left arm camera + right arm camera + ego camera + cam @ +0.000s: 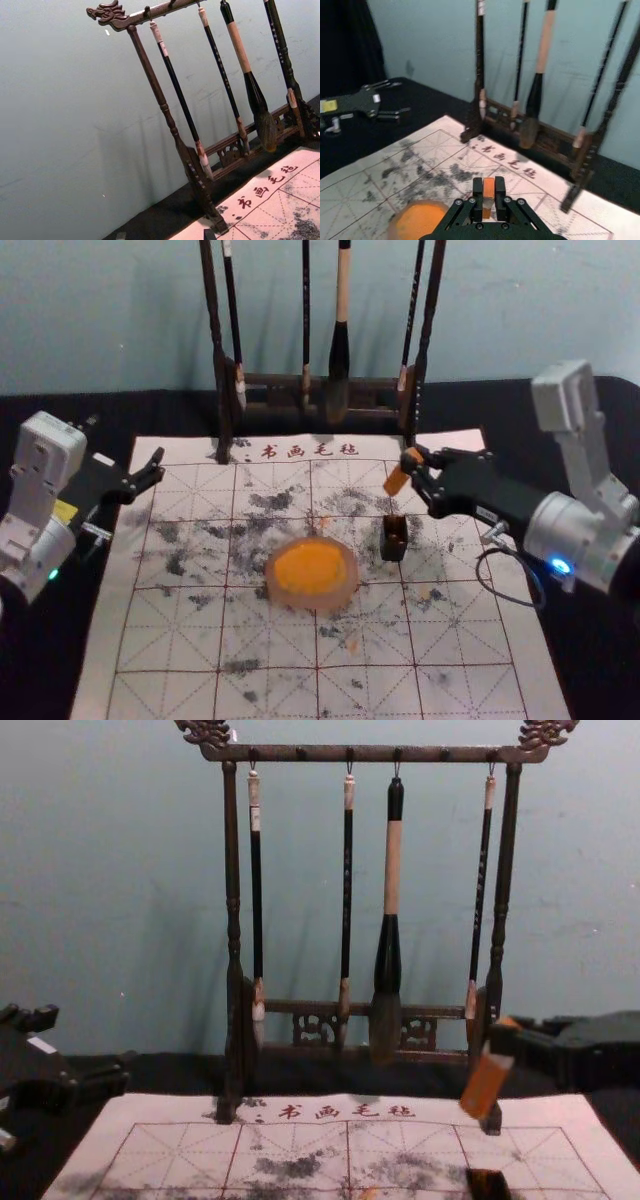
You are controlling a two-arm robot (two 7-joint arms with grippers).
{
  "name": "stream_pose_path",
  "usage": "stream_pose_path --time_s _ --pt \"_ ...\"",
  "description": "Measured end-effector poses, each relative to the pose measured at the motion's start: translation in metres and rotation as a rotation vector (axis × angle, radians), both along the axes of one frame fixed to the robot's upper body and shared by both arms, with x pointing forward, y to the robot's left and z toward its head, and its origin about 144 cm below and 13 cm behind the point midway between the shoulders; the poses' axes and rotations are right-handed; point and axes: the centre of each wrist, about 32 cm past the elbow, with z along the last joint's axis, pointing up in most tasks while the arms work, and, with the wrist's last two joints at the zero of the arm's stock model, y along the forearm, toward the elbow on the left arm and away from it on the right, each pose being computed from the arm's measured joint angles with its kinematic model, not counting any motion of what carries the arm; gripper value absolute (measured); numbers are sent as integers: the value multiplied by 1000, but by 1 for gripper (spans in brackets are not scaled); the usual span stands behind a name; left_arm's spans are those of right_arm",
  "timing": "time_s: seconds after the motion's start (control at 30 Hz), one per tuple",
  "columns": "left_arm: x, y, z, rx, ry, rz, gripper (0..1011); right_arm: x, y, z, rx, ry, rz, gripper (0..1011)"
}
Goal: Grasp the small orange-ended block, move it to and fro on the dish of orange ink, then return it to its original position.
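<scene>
The right hand (410, 465) grasps the orange block (396, 480), which hangs tilted below its fingertips, toward the bench's far right corner (610, 395). The left hand (157, 468), released, is near the left edge.

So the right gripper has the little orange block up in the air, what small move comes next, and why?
Probably ease the block left and toward the robot, over the dish. The right gripper grips it above the mat, and the dish's orange ink lies that way. I can't tell whether it's already been inked.
</scene>
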Motion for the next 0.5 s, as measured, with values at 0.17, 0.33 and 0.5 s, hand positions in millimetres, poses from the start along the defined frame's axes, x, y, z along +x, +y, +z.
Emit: stream_pose_path --time_s 0.17,0.33,0.5 --pt "0 0 0 0 0 0 1001 12 5 2 -21 18 67 138" --pt "0 0 0 0 0 0 1001 26 13 2 -54 29 137 138" --pt "0 0 0 0 0 0 1001 37 21 1 -91 30 187 138"
